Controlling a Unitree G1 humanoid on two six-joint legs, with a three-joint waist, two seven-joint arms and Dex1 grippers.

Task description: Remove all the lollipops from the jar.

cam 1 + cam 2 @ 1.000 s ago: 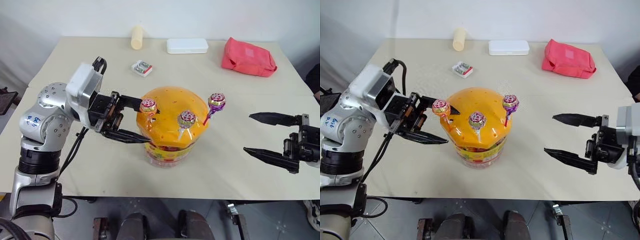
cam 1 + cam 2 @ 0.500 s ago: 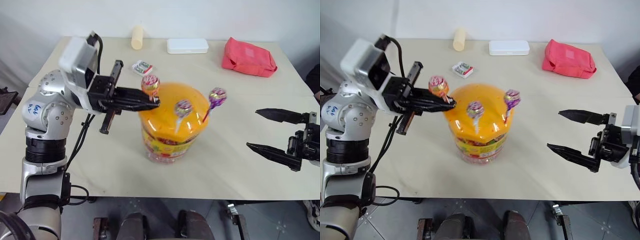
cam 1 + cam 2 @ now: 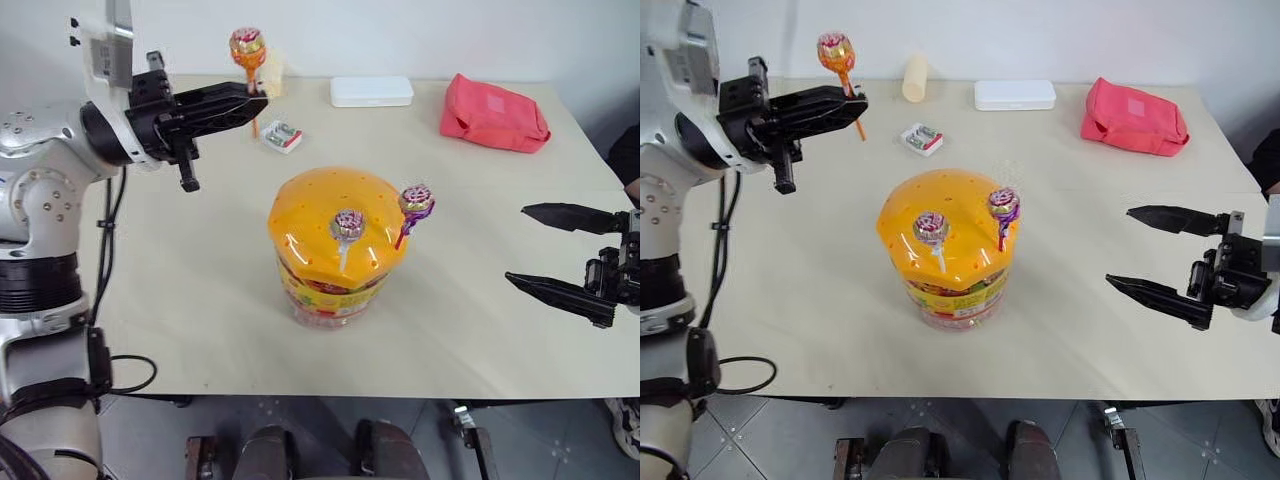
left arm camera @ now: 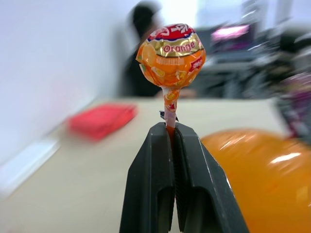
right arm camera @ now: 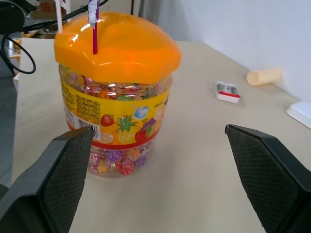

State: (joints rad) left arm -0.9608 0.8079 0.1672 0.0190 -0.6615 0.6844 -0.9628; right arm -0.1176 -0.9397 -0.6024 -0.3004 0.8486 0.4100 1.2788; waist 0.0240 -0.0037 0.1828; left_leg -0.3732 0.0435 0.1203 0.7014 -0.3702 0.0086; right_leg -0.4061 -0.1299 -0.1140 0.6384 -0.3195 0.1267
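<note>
Beige table (image 3: 200,300), matte and smooth, against a plain white wall; the jar (image 3: 335,250) stands near the table's middle and serves as landmark. Left gripper (image 3: 255,100): fingers pressed fully together on the orange stick of one lollipop (image 3: 246,45), held up in the air behind and to the left of the jar, clear of the lid; the wrist view shows an orange foil wrapper marked "Orange" above the closed black fingertips. Right gripper (image 3: 530,248): fingers spread wide, holding nothing, hovering well to the right of the jar at about its height, tips pointing toward it. Jar: clear plastic tub, yellow-red fruit label, wrapped sweets visible inside, glossy domed orange lid (image 5: 116,46) with small holes. Two lollipops stand in the lid: a white-stick lollipop (image 3: 347,224) at its front, a purple-stick lollipop (image 3: 415,200) at its right edge. Behind the jar: small packet (image 3: 282,135), pale cylinder (image 3: 271,72) lying on its side, flat white box (image 3: 371,90). Behind and right of the jar: soft pink-red pouch (image 3: 494,112).
</note>
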